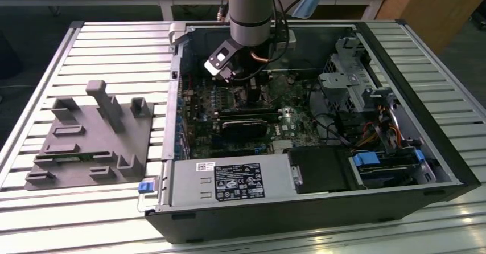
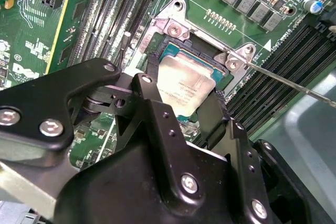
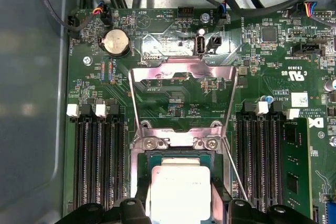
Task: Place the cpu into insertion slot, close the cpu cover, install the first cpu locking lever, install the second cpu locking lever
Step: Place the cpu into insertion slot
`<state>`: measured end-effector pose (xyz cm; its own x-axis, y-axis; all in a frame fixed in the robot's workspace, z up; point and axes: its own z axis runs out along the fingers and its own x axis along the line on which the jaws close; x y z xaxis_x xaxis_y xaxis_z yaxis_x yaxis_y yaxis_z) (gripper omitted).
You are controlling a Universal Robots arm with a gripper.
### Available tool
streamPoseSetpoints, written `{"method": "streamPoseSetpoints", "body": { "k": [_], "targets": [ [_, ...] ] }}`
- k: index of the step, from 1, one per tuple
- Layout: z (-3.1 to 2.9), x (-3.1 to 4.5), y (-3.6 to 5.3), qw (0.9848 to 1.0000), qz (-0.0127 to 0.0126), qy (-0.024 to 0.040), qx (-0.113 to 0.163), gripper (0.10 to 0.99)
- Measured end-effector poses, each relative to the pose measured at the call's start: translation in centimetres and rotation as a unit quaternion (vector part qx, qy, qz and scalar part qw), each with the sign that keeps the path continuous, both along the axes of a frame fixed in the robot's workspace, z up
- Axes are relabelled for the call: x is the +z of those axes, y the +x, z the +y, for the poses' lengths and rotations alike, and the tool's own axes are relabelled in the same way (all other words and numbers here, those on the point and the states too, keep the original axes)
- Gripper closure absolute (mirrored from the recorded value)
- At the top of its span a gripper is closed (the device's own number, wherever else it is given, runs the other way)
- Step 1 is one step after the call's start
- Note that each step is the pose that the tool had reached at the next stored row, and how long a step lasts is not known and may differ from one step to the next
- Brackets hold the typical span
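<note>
Second wrist view — fingers [image 2: 210,114] clamp the faintly printed cpu [image 2: 185,85] at the insertion slot [image 2: 181,51].

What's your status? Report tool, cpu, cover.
Tool shut on cpu. Cpu over slot, seating unclear. Cover open, levers undone. Nothing blocking slot.

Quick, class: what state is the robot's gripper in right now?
Gripper: closed, holding the cpu by two opposite edges at the insertion slot.
</note>
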<state>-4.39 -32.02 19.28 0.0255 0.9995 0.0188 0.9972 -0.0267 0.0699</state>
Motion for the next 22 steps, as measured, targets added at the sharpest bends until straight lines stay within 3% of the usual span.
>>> {"method": "streamPoseSetpoints", "body": {
  "k": [11, 12, 22],
  "targets": [
    [0.01, -0.05, 0.01, 1.0, -0.0001, 0.0002, 0.0, 0.533],
    [0.0, -0.04, 0.0, 1.0, 0.0, 0.0, 0.0, 0.471],
    [0.0, 0.18, 0.0, 1.0, -0.0001, 0.0001, 0.0, 0.471]
  ]
}}
